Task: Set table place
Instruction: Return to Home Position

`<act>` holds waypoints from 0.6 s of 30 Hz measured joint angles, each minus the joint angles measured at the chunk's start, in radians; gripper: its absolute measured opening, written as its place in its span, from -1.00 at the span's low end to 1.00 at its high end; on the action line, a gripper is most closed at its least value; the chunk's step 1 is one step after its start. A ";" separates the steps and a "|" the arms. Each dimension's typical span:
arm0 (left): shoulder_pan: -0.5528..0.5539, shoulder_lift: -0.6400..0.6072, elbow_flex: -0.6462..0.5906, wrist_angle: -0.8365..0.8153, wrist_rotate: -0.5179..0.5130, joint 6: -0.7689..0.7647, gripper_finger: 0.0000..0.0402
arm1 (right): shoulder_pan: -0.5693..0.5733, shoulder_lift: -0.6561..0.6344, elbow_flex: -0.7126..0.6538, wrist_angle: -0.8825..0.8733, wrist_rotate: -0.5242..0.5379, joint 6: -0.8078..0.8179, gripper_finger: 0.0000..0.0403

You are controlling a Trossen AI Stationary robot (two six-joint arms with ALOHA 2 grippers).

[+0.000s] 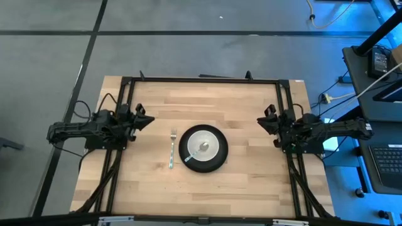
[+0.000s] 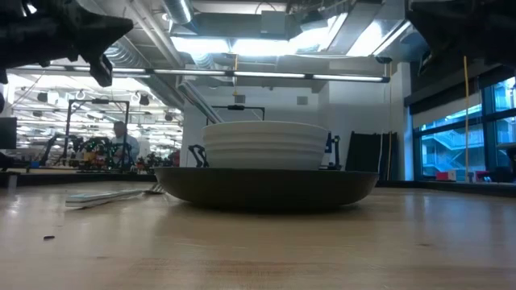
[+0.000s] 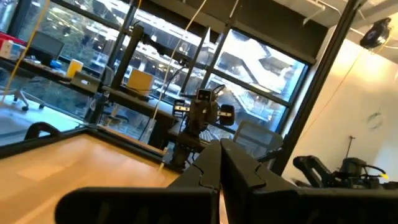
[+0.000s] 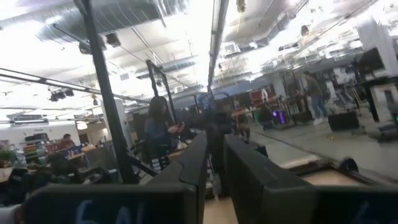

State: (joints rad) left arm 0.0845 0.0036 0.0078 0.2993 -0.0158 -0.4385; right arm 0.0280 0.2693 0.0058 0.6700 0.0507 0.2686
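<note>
A black plate [image 1: 217, 164] lies at the middle of the light wooden table [image 1: 239, 194], and a white bowl [image 1: 203, 145] stands on it. The low view shows the bowl [image 2: 264, 145] sitting upright in the plate [image 2: 266, 189]. A silver fork [image 1: 173, 149] lies flat on the wood just left of the plate, along the table's depth. My left gripper [image 1: 149, 119] hovers at the table's left edge, shut and empty, fingertips together [image 3: 219, 144]. My right gripper [image 1: 260, 120] hovers at the right edge, a narrow empty gap between its fingers [image 4: 214, 138].
A thin black frame [image 1: 201, 80] runs round the table's far part and down both sides. A desk with a keyboard [image 1: 386, 160] stands beyond the right edge. People [image 4: 160, 130] show in the room behind. Bare wood lies right of the plate and along the near edge.
</note>
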 joint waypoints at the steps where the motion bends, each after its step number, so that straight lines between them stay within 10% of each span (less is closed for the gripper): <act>1: 0.000 0.000 0.000 0.001 0.000 0.001 -1.00 | 0.000 0.001 0.000 -0.011 0.000 0.011 -0.71; 18: 0.000 0.000 0.000 -0.180 -0.049 0.002 -1.00 | 0.000 0.001 0.000 -0.151 0.001 0.020 -0.71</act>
State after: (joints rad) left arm 0.0849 0.0040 0.0082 0.1190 -0.0650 -0.4366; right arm 0.0280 0.2699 0.0063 0.5190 0.0514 0.2884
